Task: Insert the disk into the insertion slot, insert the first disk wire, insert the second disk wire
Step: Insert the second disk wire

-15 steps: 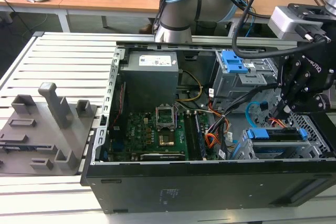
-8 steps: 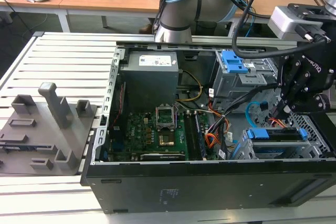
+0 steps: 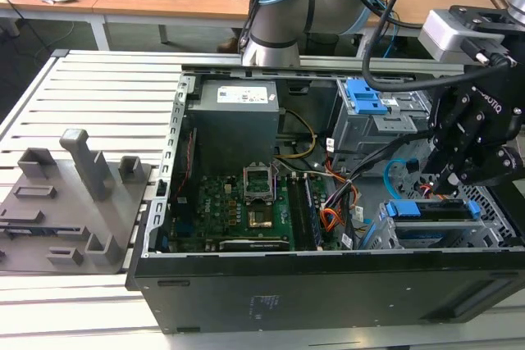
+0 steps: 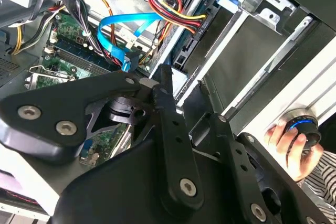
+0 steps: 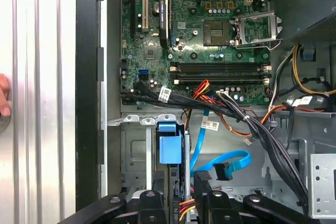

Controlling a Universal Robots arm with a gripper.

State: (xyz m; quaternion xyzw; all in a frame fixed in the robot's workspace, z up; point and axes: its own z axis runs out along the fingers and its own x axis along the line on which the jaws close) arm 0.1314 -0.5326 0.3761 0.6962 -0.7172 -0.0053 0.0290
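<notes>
Open case lies on the slatted bench. The gripper hangs inside the case, at the end toward the exterior view's right, over the slot. The gripper is half open and has hold of nothing; whether it is still opening cannot be told. The disk sits down in the slot. In the exterior view it lies at 6 o'clock from the gripper and just beside it, with the long axis of its blue frame running from 9 to 3 o'clock. On this showing the disk step is judged complete. In the second wrist view, the first wire runs to a dark plug standing against the disk's end. It appears seated, though the joint itself is partly hidden, so this is entered as probable only. The second wire loops at 9 o'clock from the gripper in the exterior view, near it but apart. In the second wrist view its dark plug hangs loose just beside the gripper's tip, short of the disk's end and joined to nothing that can be made out. The governing relation is therefore the loose plug at 9 o'clock and the disk at 6 o'clock, with the gripper standing between the two.
</notes>
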